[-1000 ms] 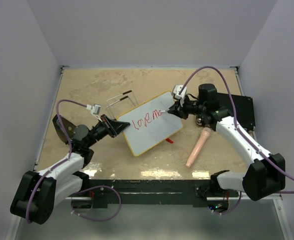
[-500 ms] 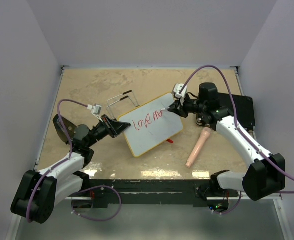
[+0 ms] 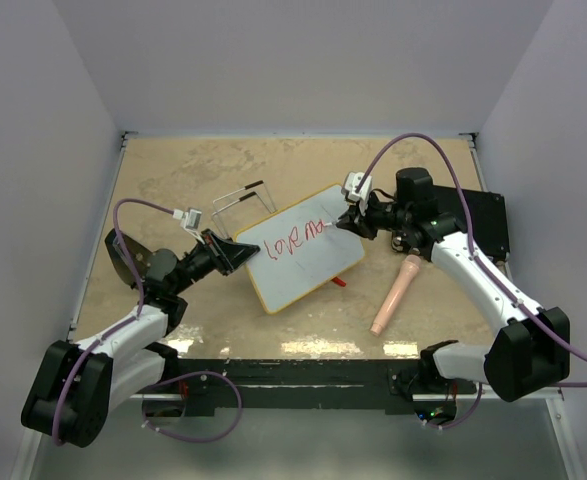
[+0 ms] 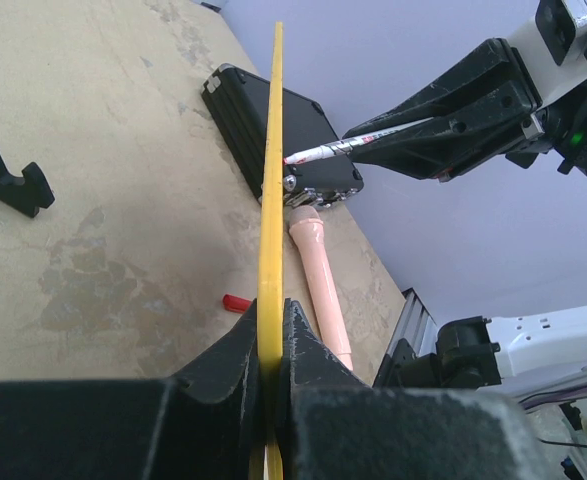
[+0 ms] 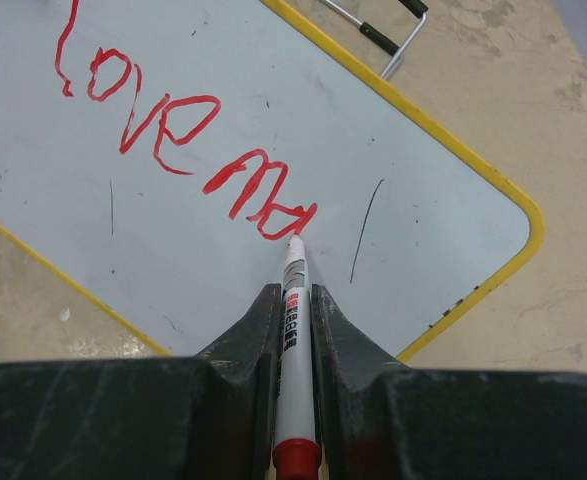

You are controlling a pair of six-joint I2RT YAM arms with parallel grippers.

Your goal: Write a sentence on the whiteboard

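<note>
Left fingers (image 4: pixel 223 370) clenched on yellow rim of whiteboard (image 3: pixel 308 262), probably bracing it so pen pressure can't shove it. Right fingers (image 5: pixel 343 340) clamped round marker (image 5: pixel 294 290), tip touching board face at end of red sentence (image 5: pixel 173 130); reads "love ma", looks unfinished. Board sits angled in middle of counter (image 3: pixel 173 180). Red cap (image 3: pixel 339 283) just beside its near edge, pink stick-shaped thing (image 3: pixel 395 292) off to right. Wire stand (image 3: pixel 243 197) behind board, black case (image 3: pixel 483 225) far right. Surface mottled beige, stone look. Plain pale walls on three sides.
</note>
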